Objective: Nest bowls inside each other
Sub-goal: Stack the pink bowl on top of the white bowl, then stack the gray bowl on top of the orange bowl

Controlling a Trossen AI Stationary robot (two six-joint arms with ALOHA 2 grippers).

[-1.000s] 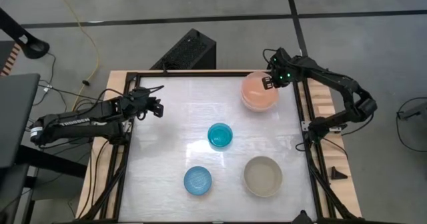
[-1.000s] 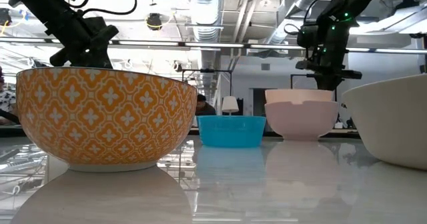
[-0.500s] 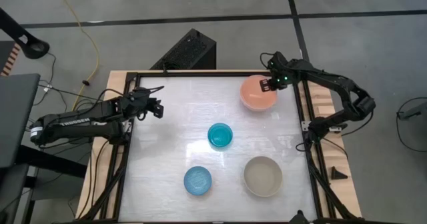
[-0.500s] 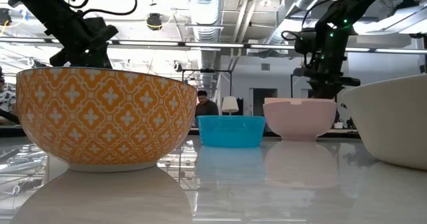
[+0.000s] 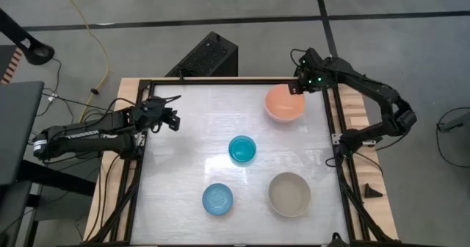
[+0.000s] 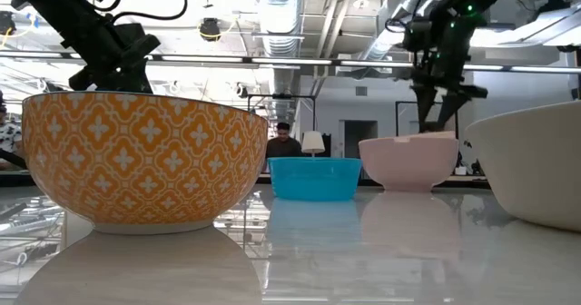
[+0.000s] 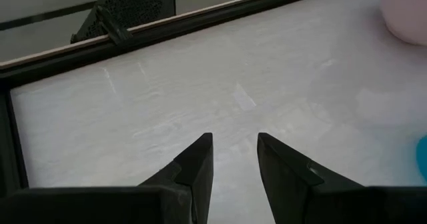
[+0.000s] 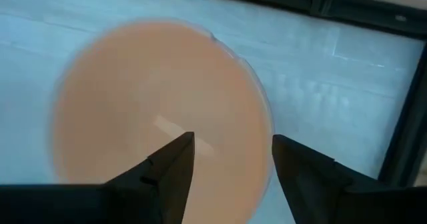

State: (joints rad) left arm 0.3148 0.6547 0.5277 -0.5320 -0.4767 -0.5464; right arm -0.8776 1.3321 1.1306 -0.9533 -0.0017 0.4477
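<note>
The salmon-pink bowl (image 5: 285, 104) (image 8: 153, 111) sits nested in a paler bowl whose rim (image 8: 265, 111) shows around it, at the table's far right. My right gripper (image 5: 297, 89) (image 6: 434, 128) hangs open just above that stack's far-right rim, touching nothing. The teal bowl (image 5: 241, 150) stands at mid-table. The light-blue bowl (image 5: 217, 199) and the grey-beige bowl (image 5: 288, 194) stand near the front edge. My left gripper (image 5: 174, 119) (image 7: 233, 141) waits open above the table's far left.
The table's black frame (image 5: 332, 115) runs close beside the stack on the right. A black box (image 5: 209, 56) lies beyond the far edge. Bare tabletop (image 5: 191, 155) lies between the left gripper and the teal bowl. A person (image 6: 283, 142) shows far behind in the low view.
My right gripper has opened and let go of the salmon-pink bowl, then risen a little above it. The bowl, held raised above the paler bowl before, has dropped down and now sits inside it.
</note>
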